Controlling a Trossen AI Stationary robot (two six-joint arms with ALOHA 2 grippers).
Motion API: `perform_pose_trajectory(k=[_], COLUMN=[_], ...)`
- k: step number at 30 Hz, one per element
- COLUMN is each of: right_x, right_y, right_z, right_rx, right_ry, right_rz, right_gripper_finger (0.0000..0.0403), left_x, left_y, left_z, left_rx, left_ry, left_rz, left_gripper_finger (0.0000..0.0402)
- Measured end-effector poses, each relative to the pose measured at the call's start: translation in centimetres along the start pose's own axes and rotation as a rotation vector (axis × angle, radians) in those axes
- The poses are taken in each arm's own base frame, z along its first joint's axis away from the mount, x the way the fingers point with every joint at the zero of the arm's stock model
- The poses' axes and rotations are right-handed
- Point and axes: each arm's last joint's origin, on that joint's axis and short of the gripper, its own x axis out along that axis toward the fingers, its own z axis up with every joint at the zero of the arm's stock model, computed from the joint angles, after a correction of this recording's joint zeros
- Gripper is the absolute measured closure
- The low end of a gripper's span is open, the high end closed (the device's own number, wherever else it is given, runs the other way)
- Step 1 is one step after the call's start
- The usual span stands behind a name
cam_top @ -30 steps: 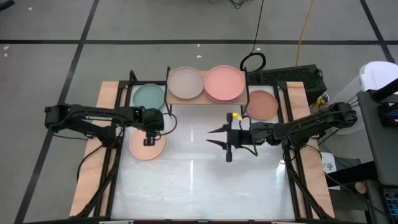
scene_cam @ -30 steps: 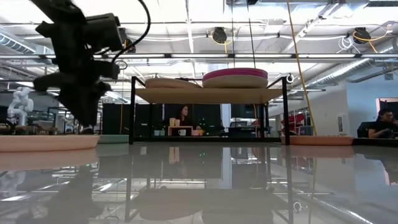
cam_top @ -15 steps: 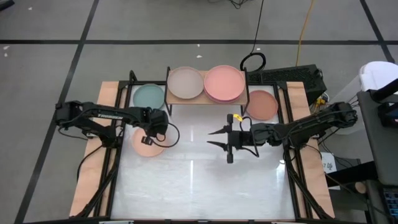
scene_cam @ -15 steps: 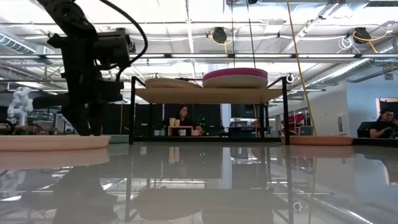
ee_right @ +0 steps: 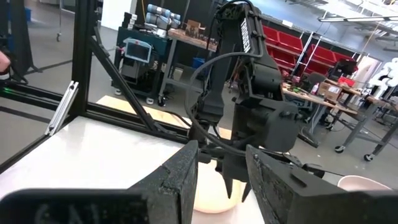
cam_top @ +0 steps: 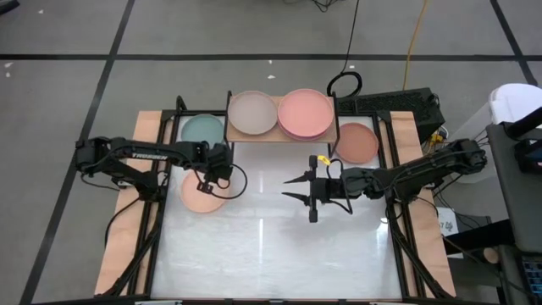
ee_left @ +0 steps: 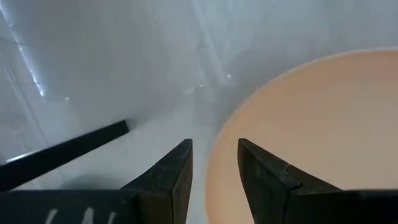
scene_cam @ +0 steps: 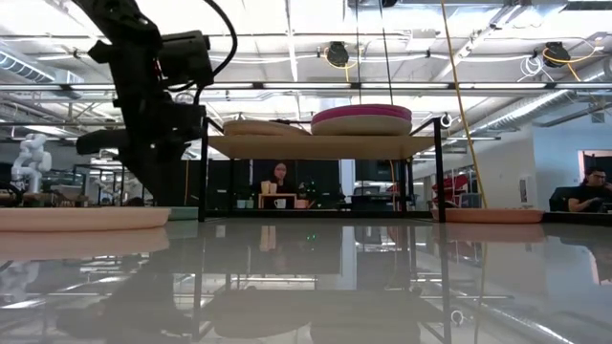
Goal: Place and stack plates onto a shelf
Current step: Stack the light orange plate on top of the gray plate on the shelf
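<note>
A peach plate (cam_top: 199, 196) lies flat on the white table at the left. My left gripper (cam_top: 212, 176) points steeply down at the plate's far right rim (ee_left: 217, 149). Its fingers are open, one over the plate and one over the table. A teal plate (cam_top: 201, 130) lies beyond it. The shelf (cam_top: 282, 135) carries a beige plate (cam_top: 252, 113) and a pink stack (cam_top: 305, 113). A salmon plate (cam_top: 356, 142) lies to the shelf's right. My right gripper (cam_top: 286, 188) hovers open and level at mid-table, holding nothing. My left gripper comes from above with its fingers standing on either side of the peach plate's rim (ee_left: 211, 171). I cannot tell whether they touch it. The plate lies flat on the table.
The shelf's black legs (scene_cam: 202, 182) stand just beyond the left gripper. A black frame bar (ee_left: 62, 155) runs along the table's left edge. Bare white tabletop (cam_top: 271, 246) spreads over the near half. People sit in the room behind the table.
My left gripper has moved from over the peach plate's middle toward its far right rim, toward the shelf, and has rolled about its own axis. Its fingers have kept the same gap. The right arm has kept still.
</note>
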Motion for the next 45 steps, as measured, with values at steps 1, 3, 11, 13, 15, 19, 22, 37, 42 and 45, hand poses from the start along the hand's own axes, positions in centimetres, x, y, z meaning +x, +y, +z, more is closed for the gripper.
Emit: perform_pose_trajectory(k=[1, 3, 11, 13, 15, 19, 22, 37, 42, 45], right_x=[0.0, 0.0, -0.2, -0.2, -0.2, -0.2, -0.2, -0.3, -0.8, -1.5], right_y=[0.0, 0.0, 0.2, 0.2, 0.2, 0.2, 0.2, 0.7, 1.1, 1.3], right_z=[0.0, -0.1, -0.8, -0.8, -0.8, -0.8, -0.8, -0.6, 0.1, 0.9], right_rx=[0.002, 0.002, 0.002, 0.002, 0.003, 0.003, 0.003, -0.012, -0.028, -0.022], right_ry=[0.002, 0.009, 0.012, 0.01, 0.009, 0.005, 0.006, 0.0, -0.032, -0.062], right_rz=[0.0, 0.003, 0.003, 0.002, 0.002, 0.001, 0.002, 0.022, 0.036, 0.05], right_gripper_finger=[0.0283, 0.0283, 0.0283, 0.0283, 0.0283, 0.0283, 0.0283, 0.0283, 0.0283, 0.0283], left_x=[0.0, 0.1, 2.8, 3.5, 3.9, 4.0, 3.4, -4.1, -8.5, -11.5], left_y=[0.2, 0.5, 1.3, 1.2, 1.2, 1.1, 1.2, 3.2, 4.3, 5.4], left_z=[-0.1, -0.4, -0.9, -0.9, -0.9, -0.7, -0.1, 4.9, 6.0, 6.3], left_rx=[-0.001, -0.01, -0.006, -0.007, -0.009, 0.008, -0.01, -0.148, -0.169, -0.167], left_ry=[0.002, 0.005, 0.055, 0.077, 0.09, 0.096, 0.078, 0.001, -0.074, -0.126], left_rz=[0.002, -0.001, -0.098, -0.119, -0.13, -0.122, -0.106, -0.062, 0.008, 0.137], left_gripper_finger=[0.0268, 0.0268, 0.0268, 0.0268, 0.0269, 0.0295, 0.0335, 0.0392, 0.0392, 0.0392])
